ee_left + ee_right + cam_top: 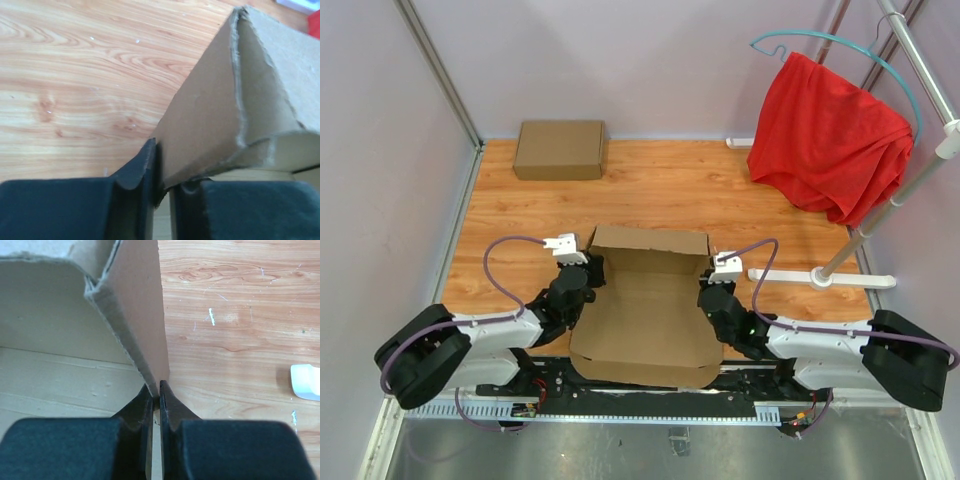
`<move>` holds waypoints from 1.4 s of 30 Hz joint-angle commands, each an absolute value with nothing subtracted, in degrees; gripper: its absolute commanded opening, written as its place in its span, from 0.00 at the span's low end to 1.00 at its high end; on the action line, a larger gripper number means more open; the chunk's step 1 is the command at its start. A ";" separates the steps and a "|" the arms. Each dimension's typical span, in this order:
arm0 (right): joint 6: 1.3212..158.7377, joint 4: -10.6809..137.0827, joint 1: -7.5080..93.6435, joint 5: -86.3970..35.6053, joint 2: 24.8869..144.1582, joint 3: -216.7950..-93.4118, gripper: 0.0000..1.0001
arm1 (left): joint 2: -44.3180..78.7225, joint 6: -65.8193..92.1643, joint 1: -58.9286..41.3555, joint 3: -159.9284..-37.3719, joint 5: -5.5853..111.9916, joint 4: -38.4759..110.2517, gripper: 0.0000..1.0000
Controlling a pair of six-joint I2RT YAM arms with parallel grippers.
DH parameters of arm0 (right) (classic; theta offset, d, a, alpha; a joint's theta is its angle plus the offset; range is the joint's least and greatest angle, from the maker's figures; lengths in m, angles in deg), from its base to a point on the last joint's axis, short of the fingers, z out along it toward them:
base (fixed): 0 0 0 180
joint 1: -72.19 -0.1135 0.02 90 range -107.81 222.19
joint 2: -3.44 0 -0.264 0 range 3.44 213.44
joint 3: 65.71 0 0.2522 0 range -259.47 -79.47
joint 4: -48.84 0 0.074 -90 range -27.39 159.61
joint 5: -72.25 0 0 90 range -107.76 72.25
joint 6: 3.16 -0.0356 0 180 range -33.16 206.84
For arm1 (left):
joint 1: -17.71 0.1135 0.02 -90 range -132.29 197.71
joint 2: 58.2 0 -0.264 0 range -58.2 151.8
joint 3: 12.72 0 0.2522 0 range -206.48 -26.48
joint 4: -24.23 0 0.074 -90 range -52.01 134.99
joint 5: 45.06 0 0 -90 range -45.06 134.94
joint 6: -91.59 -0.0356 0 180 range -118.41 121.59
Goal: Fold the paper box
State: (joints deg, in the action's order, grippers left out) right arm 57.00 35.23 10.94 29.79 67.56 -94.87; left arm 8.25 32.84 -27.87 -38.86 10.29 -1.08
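Note:
The paper box (645, 310) is a brown cardboard sheet lying in the middle of the wooden table, with its back wall and both side walls standing up and a rounded flap toward the near edge. My left gripper (588, 272) is shut on the box's left side wall (210, 115), pinched between the black fingers (140, 170). My right gripper (710, 285) is shut on the right side wall (142, 315), with its fingers (172, 410) closed on the wall's edge. The box floor shows in the right wrist view (55, 385).
A second, fully formed flat brown box (560, 150) lies at the far left. A red cloth (830, 135) hangs on a teal hanger from a white rack, whose base (820, 277) rests on the table at right. Purple walls enclose the table.

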 commanded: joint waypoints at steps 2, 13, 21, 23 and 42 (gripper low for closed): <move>53.93 35.38 7.47 35.68 67.45 -93.96 0.01 | 14.29 30.53 -30.47 -43.24 -3.46 -0.86 0.02; 43.47 52.04 6.10 40.70 72.40 -101.80 0.01 | 25.53 22.39 -39.39 -52.78 -23.49 5.52 0.07; 42.27 55.96 6.15 41.32 71.06 -103.23 0.01 | 22.42 25.10 -39.84 -51.63 -21.90 9.44 0.27; 41.35 57.32 6.18 41.71 71.60 -104.04 0.01 | 20.35 26.90 -39.88 -51.88 -21.69 12.36 0.34; 40.75 77.06 13.24 32.02 73.50 -119.26 0.01 | -18.42 42.81 -40.98 -55.44 -1.22 53.68 0.48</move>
State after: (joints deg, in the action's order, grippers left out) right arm 35.23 70.94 8.91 37.73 73.77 -113.75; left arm -9.10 40.03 -40.63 -52.39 -5.71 43.38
